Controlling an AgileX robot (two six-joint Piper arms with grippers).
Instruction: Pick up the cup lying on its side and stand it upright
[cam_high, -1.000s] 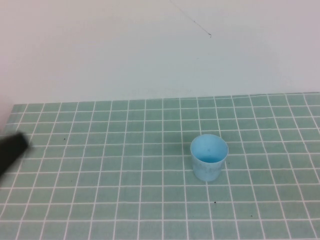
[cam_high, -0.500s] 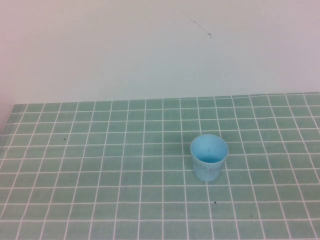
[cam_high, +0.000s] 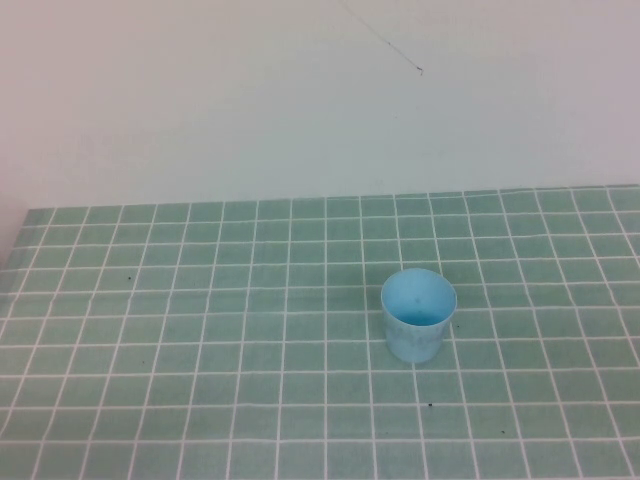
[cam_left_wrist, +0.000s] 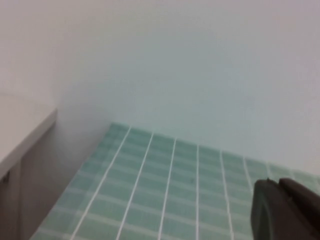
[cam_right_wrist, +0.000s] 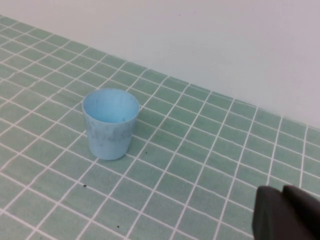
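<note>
Presently, one item is recorded: the cup, light blue, standing upright on its base with the mouth upward, on the green gridded mat, right of centre and clear of the white wall. It is also seen from the right wrist view, upright and untouched, with nothing around it.

Left gripper: seen only as a dark fingertip mass at the edge of its own wrist view, well away from the wall; absent from the high view. It is clenched on nothing.

Right gripper: likewise only dark tips in its wrist view, well apart from the cup; it is closed on nothing. Nothing is held by either.

Step in hand: the righting is judged done; the right arm is still, the left still moving. No further move on the cup appears to be called for, beyond clearance being kept.

Change noted: a second ago a dark arm part was visible at the high view's left edge; it is now gone. The cup's position is unchanged.
</note>
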